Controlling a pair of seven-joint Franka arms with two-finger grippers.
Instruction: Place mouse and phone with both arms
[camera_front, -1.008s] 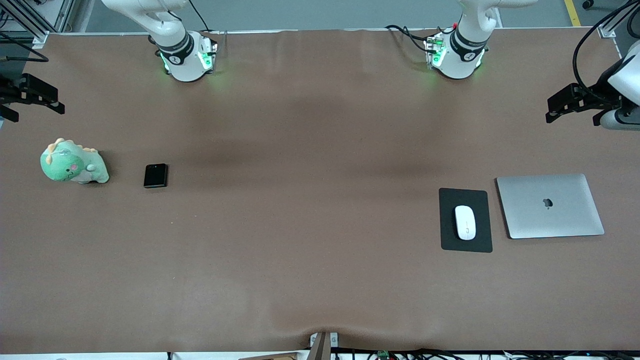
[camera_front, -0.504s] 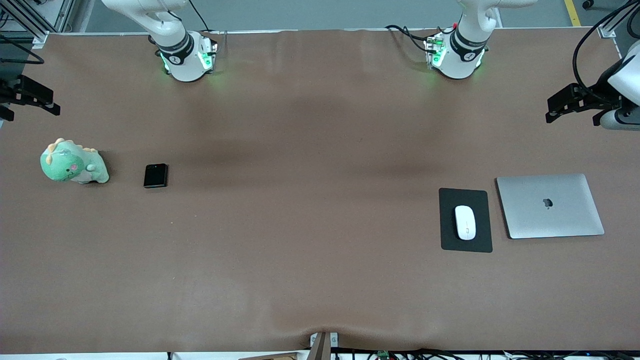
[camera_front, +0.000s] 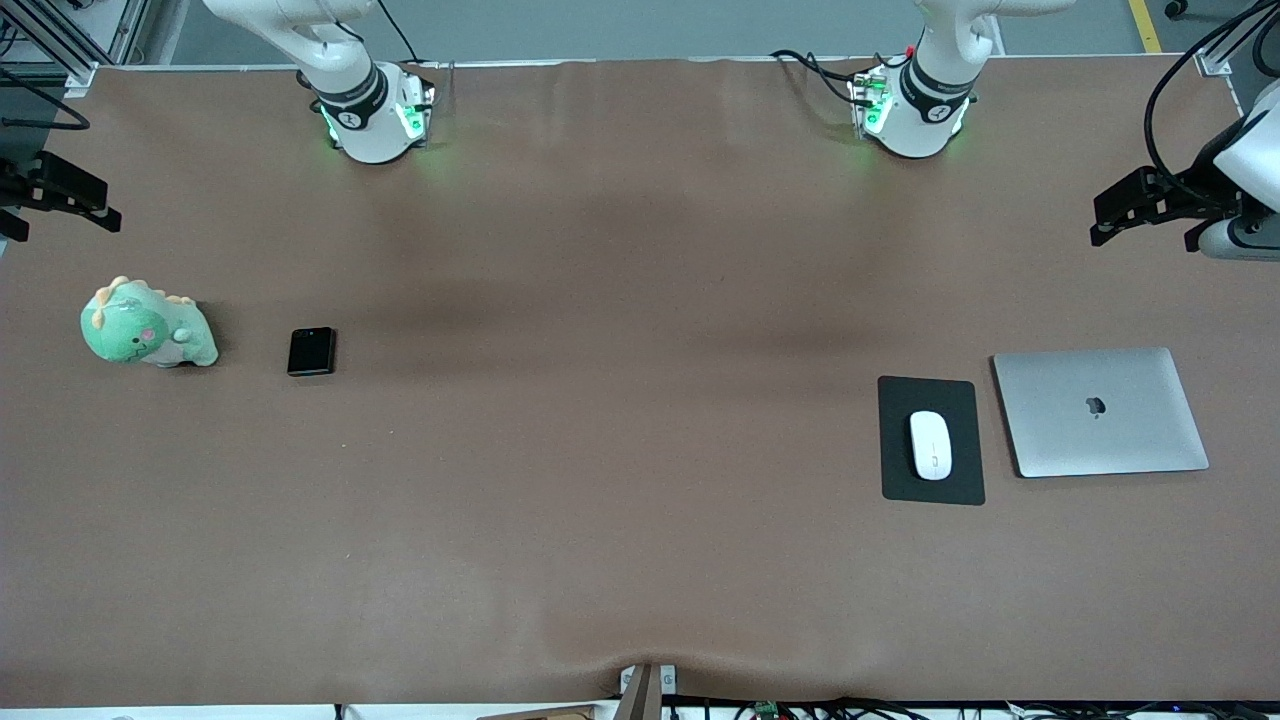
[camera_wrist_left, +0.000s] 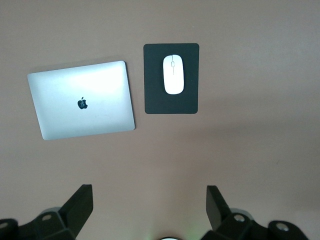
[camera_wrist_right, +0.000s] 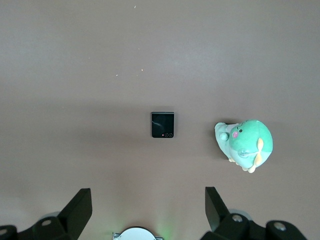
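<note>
I see both hands released, high up: left hand (camera_wrist_left: 147, 212) over the mouse (camera_front: 930, 445), right hand (camera_wrist_right: 145, 212) over the phone (camera_front: 311, 351).

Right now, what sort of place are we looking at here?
Most likely a robotics lab staged as a desk: a long brown-covered table with two robot arms mounted along one edge, a closed silver laptop, a white mouse on a black pad, a folded phone and a green plush toy.

mouse (camera_front: 930, 445) white | pad (camera_front: 931, 490) black | phone (camera_front: 311, 351) black (glossy) | laptop (camera_front: 1100, 411) silver
</note>
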